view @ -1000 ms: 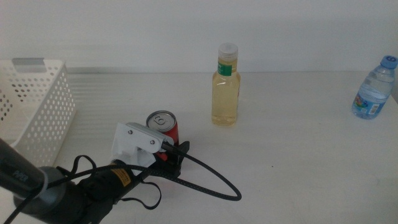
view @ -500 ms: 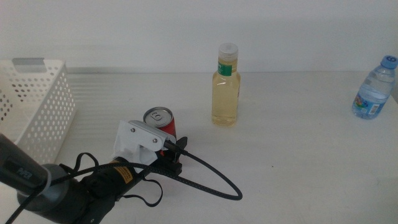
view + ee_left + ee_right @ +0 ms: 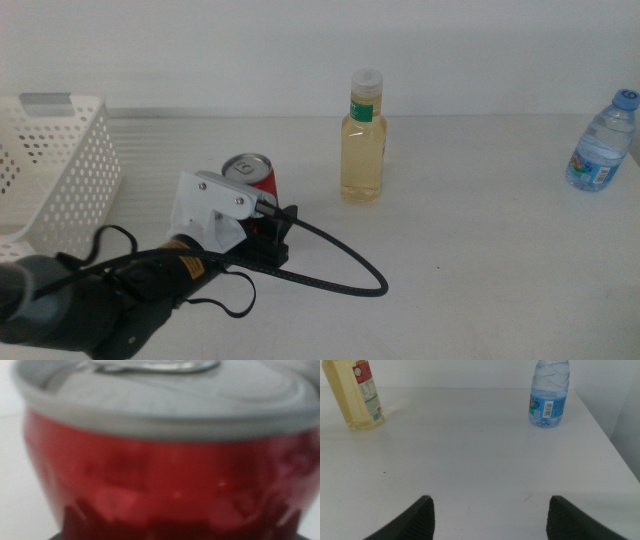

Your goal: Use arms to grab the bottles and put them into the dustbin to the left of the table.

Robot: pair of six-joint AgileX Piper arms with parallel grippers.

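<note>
Since a second ago you can see the red can (image 3: 255,178) and the left hand (image 3: 266,228) have shifted together toward the dustbin (image 3: 60,180), the can's silver top sitting higher and further left in the middle view than before. Your left arm (image 3: 110,295) comes in from the lower left with its white box mount just in front of the can, and the dark fingers (image 3: 280,225) sit at the can's side. From the left wrist camera the can (image 3: 165,470) fills the whole picture, blurred and very close, so you cannot tell whether the left hand is closed on it or only around it. Whether the can touches the table (image 3: 480,250) is also hidden by the arm.

Your right hand (image 3: 487,510) waits over the bare table with its jaws wide apart and nothing between them. Ahead of it you see the yellow bottle (image 3: 357,395) and the water bottle (image 3: 549,395), both upright and well apart. In the middle view the yellow bottle (image 3: 362,140) stands near the back of the table, right of the can, and the water bottle (image 3: 603,145) at the far right edge
</note>
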